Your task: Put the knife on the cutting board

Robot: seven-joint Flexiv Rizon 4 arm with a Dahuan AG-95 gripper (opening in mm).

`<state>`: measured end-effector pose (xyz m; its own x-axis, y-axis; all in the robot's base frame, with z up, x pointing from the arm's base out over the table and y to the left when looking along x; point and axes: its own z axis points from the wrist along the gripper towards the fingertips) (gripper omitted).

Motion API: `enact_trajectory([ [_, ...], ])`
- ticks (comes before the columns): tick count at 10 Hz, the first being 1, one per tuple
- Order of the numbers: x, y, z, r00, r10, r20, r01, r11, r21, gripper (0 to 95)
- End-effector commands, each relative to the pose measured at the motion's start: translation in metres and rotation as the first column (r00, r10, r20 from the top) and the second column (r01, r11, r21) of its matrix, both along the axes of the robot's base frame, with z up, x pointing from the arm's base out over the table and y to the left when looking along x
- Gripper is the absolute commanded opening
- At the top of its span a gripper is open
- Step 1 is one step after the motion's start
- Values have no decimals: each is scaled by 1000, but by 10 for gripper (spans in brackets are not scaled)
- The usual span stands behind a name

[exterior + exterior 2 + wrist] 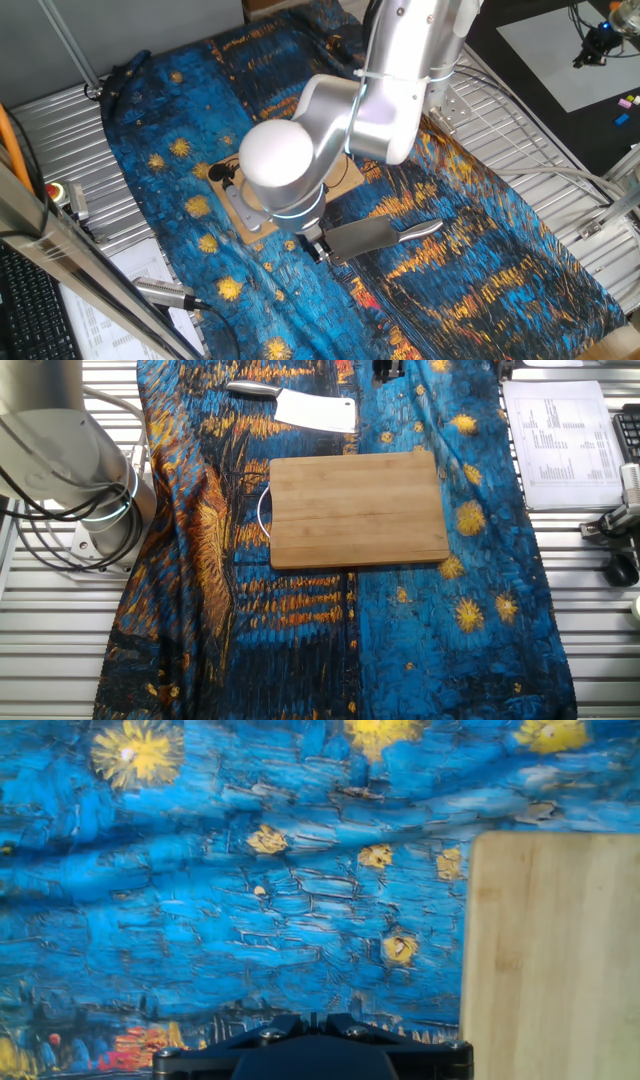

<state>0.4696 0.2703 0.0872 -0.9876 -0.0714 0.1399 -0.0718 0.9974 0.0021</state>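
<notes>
The knife lies flat on the blue painted cloth, with its dull-grey blade toward my gripper and its shiny handle pointing away. In the other fixed view the knife lies just beyond the far edge of the cutting board. The board is bare bamboo; in one fixed view it is mostly hidden under the arm. My gripper is low, right next to the blade's end, and looks shut and empty. The hand view shows only its base, cloth and the board's end; the knife is out of that view.
The arm's base stands left of the cloth. Papers and a black device lie at the right. A silver-and-black cylindrical tool lies beside the cloth. Metal racks border the table.
</notes>
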Motion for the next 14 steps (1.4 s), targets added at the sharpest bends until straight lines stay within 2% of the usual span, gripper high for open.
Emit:
enact_trajectory([
  [1, -1, 0, 1, 1000, -6, -15, 6, 1000, 0, 0],
  [2, -1, 0, 1, 1000, -8, -17, 8, 1000, 0, 0],
  [4, -42, -1, -8, 1000, 20, -3, -20, 1000, 7, 0],
  [5, -55, 1, -10, 1000, 17, -4, -17, 1000, 4, 190],
  [7, -81, 7, -15, 1000, -2, -3, 2, 1000, 0, 190],
  [9, -90, 14, -19, 1000, -12, 0, 12, 1000, -4, 190],
  [11, -90, 15, -19, 1000, -9, 2, 9, 1000, -5, 190],
  [14, -90, 15, -19, 999, -30, -14, 30, 1000, -7, 190],
])
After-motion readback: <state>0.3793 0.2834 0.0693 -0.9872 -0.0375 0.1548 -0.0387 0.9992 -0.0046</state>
